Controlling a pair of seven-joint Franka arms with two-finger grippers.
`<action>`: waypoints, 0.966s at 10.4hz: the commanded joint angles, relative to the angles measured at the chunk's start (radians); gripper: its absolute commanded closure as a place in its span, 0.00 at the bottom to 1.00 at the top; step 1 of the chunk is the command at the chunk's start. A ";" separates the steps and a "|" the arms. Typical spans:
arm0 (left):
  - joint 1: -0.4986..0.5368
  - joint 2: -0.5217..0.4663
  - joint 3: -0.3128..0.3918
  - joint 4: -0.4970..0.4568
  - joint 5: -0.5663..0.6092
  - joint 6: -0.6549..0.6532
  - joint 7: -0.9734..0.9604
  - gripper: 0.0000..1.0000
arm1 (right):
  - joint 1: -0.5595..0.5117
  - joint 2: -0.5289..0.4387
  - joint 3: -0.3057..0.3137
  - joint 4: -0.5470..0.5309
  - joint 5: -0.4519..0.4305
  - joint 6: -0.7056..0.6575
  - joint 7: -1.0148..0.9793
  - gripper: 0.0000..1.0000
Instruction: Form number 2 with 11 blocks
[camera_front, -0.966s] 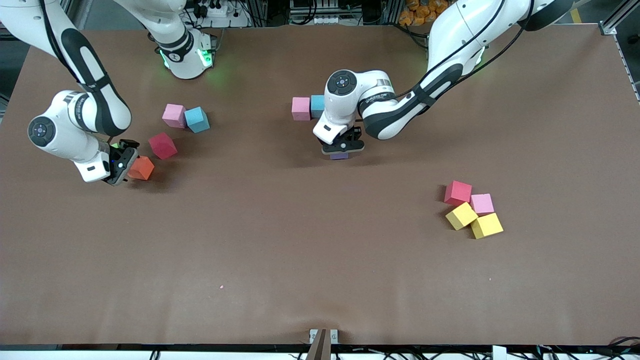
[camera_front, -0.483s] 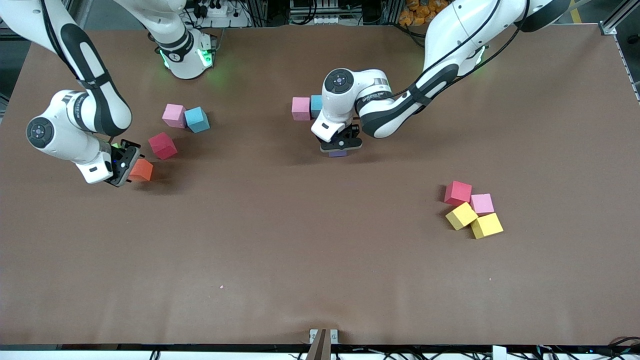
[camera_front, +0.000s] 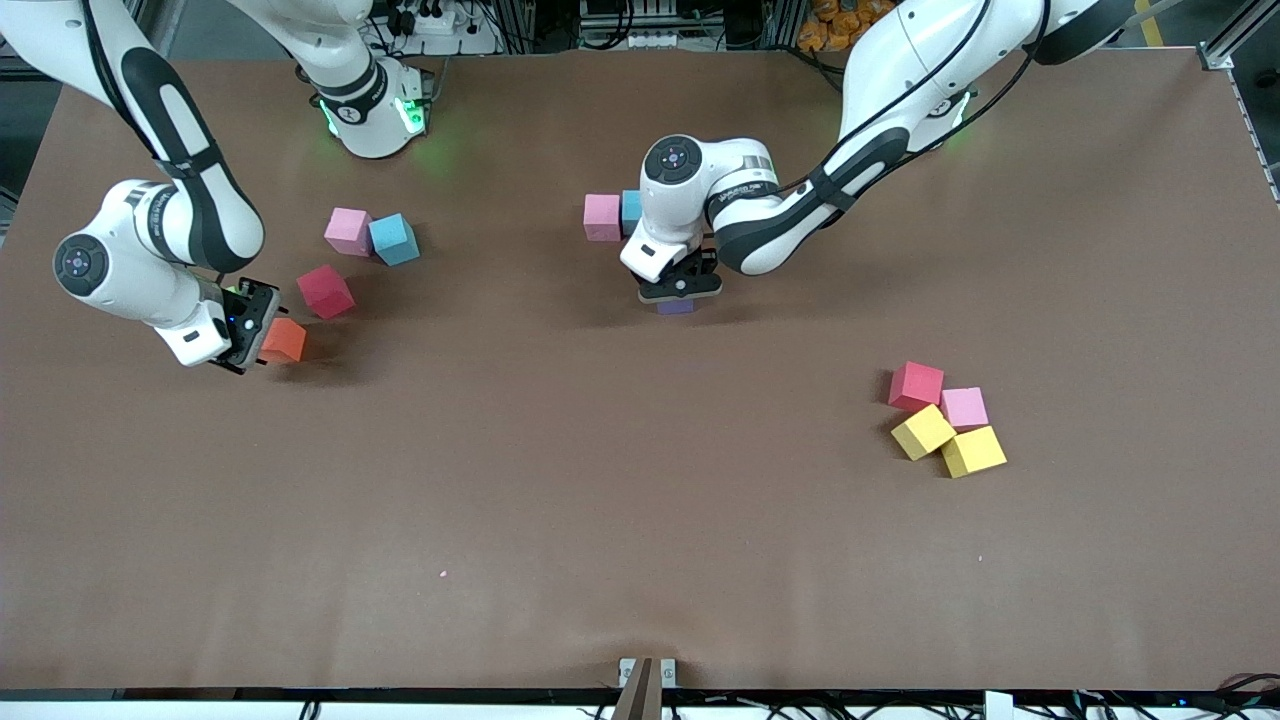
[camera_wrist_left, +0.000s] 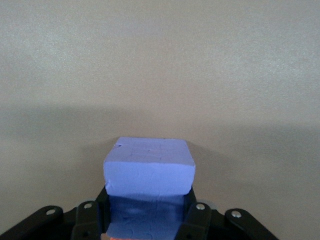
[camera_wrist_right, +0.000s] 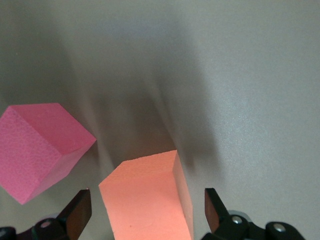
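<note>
Left gripper (camera_front: 679, 297) has carried its clamped purple block (camera_wrist_left: 149, 172) toward the pink-blue pair, apparently third; right gripper (camera_front: 262, 338), jaws wide, straddles the orange block (camera_wrist_right: 147, 200)

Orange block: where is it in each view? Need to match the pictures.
Front view: orange block on the table toward the right arm's end, at the right gripper.
Left wrist view: not in it.
Right wrist view: orange block between the open fingers.
Shared landmark: dark pink block beside it.
</note>
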 joint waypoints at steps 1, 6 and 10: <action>-0.028 0.002 0.020 -0.019 0.030 0.028 -0.043 0.44 | -0.027 0.005 0.013 -0.019 0.017 0.018 -0.064 0.00; -0.036 0.000 0.020 -0.042 0.030 0.028 -0.062 0.44 | -0.039 0.049 0.013 -0.046 0.017 0.060 -0.133 0.00; -0.033 0.000 0.021 -0.057 0.029 0.026 -0.062 0.44 | -0.060 0.066 0.013 -0.065 0.017 0.152 -0.186 0.00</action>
